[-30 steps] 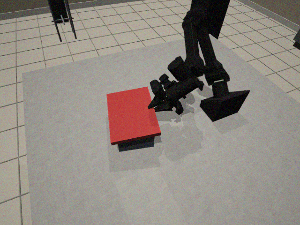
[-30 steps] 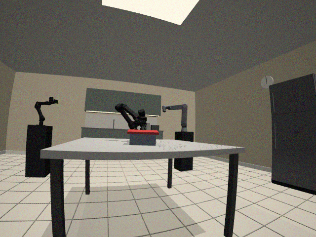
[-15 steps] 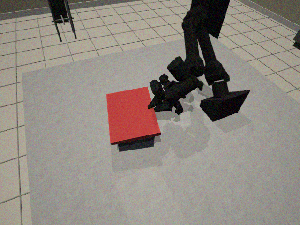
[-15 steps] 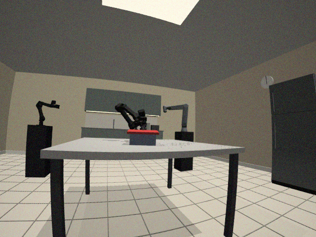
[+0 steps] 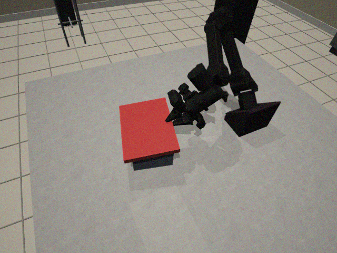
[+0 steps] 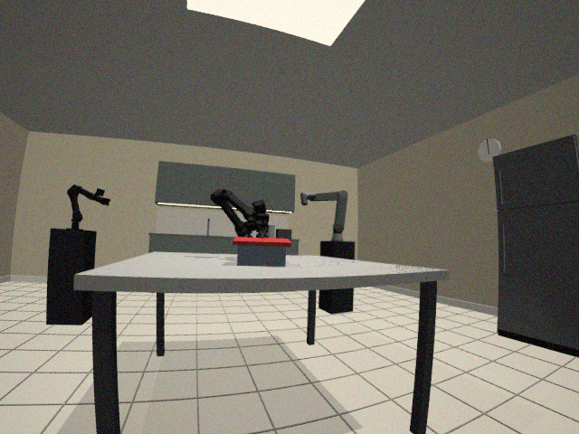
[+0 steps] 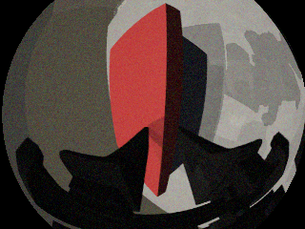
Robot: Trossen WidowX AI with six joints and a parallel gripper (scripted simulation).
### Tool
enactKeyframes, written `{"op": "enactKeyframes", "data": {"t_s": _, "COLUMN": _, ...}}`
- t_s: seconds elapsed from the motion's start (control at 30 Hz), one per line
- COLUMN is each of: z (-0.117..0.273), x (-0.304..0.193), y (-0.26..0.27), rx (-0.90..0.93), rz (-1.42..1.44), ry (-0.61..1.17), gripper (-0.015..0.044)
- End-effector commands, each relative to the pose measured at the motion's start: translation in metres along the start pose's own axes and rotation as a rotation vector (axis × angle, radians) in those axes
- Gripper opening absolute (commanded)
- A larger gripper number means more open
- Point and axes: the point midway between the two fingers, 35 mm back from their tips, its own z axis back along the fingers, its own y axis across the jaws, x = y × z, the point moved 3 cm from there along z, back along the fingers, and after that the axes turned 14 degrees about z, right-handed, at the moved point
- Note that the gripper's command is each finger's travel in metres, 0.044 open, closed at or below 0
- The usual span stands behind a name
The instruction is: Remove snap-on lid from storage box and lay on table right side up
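Red and flat, the lid [image 5: 148, 129] [image 6: 261, 241] [image 7: 140, 76] (overhanging its box [image 5: 154, 161] [image 6: 261, 256] [image 7: 194, 86]) is pinched by the gripper [image 5: 169, 123] [image 6: 262, 236] [image 7: 162, 132].

In the top view, I have my claw [image 5: 169, 123] [image 6: 262, 235] [image 7: 162, 132] at the lid's [image 5: 149, 129] [image 6: 261, 241] [image 7: 139, 78] three-o'clock edge, which lies between my fingers. The lid sits over the box [image 5: 153, 161] [image 6: 261, 256] [image 7: 194, 86], overhanging it, and the box stands on the desk [image 5: 81, 212] [image 6: 261, 284] [image 7: 240, 112]. In the exterior view, with twelve pointing to the far wall, one pedestal [image 6: 70, 275] stands at ten o'clock from the desk, another [image 6: 336, 298] at one, the fridge [image 6: 537, 242] at two, and the cabinets [image 6: 224, 184] at twelve.
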Motion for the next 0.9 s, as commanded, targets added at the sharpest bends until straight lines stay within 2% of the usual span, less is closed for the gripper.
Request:
{"op": "enactKeyframes", "data": {"t_s": 0.0, "z": -0.001, "x": 0.0, "y": 0.0, "rx": 0.0, "rz": 0.002, "ry": 0.001, "gripper": 0.0}}
{"op": "enactKeyframes", "data": {"t_s": 0.87, "z": 0.008, "x": 0.003, "y": 0.012, "rx": 0.001, "rz": 0.0, "ry": 0.002, "gripper": 0.0}}
